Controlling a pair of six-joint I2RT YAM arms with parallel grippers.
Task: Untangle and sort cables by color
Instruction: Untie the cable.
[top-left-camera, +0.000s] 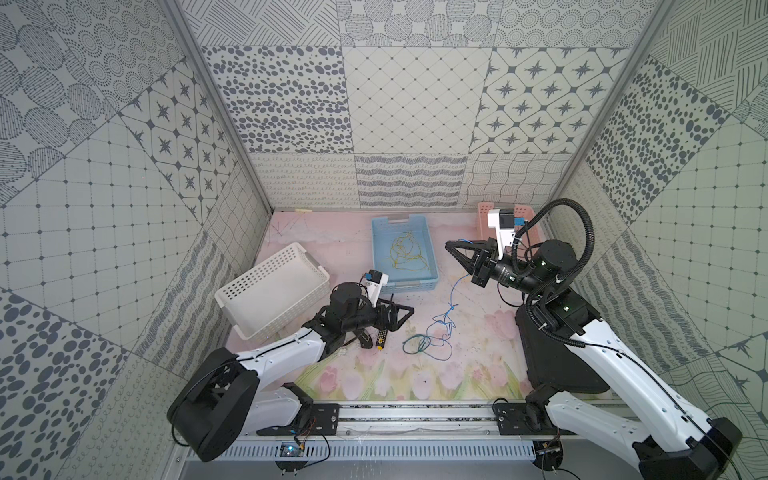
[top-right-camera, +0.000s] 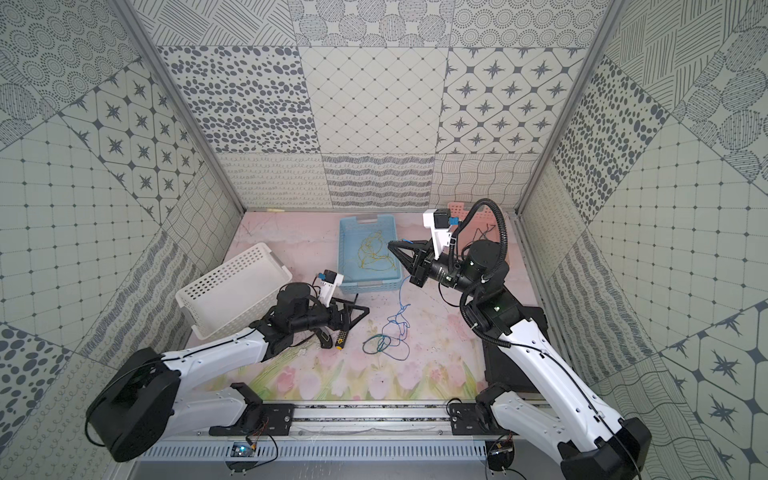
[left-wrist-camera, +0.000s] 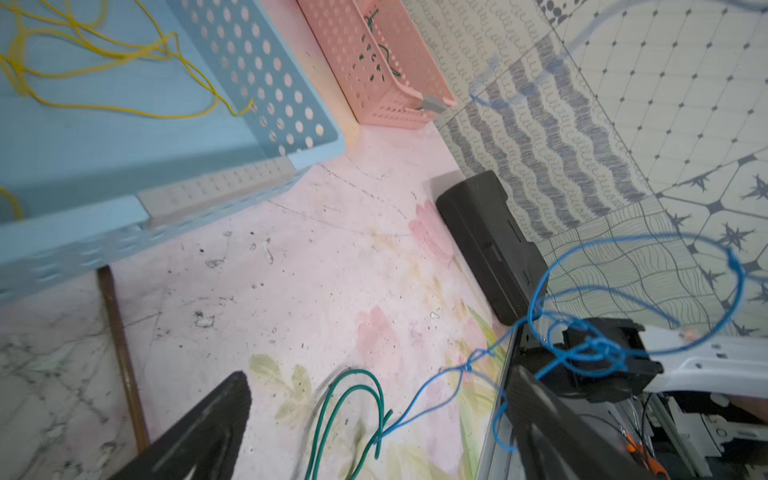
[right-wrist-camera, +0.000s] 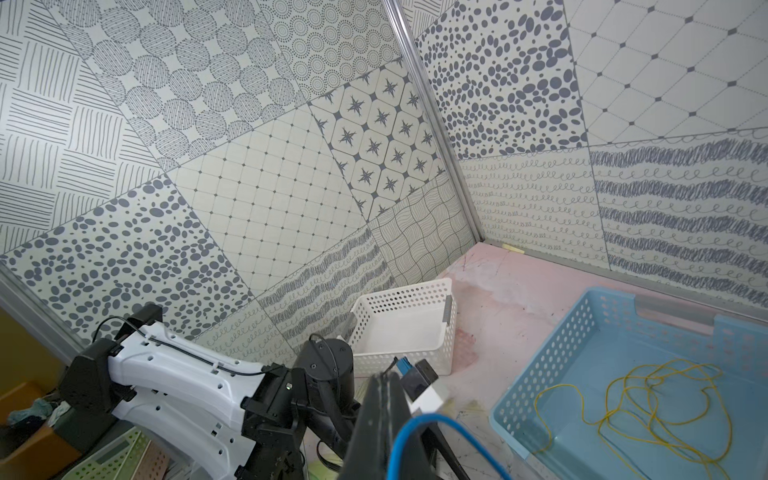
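The blue cable (top-left-camera: 456, 286) hangs from my right gripper (top-left-camera: 449, 246), which is shut on it, raised between the blue and pink baskets. In the right wrist view the blue cable (right-wrist-camera: 415, 430) loops out of the right gripper (right-wrist-camera: 384, 380). Its lower part lies knotted on the mat with a green cable (top-left-camera: 415, 345). My left gripper (top-left-camera: 402, 320) stands open just left of that tangle, holding nothing. In the left wrist view the green cable (left-wrist-camera: 353, 399) loop lies between the left gripper (left-wrist-camera: 380, 376) fingers, joined to the blue cable (left-wrist-camera: 436, 384). Yellow cables (top-left-camera: 405, 253) lie in the blue basket (top-left-camera: 409, 286).
A white basket (top-left-camera: 270, 291) leans tilted at the left wall. The pink basket (left-wrist-camera: 353, 62) at the back right holds a green cable (left-wrist-camera: 384, 50). A black-and-yellow screwdriver (top-left-camera: 380, 338) lies under my left wrist. A black case (top-left-camera: 552, 361) lies along the right wall.
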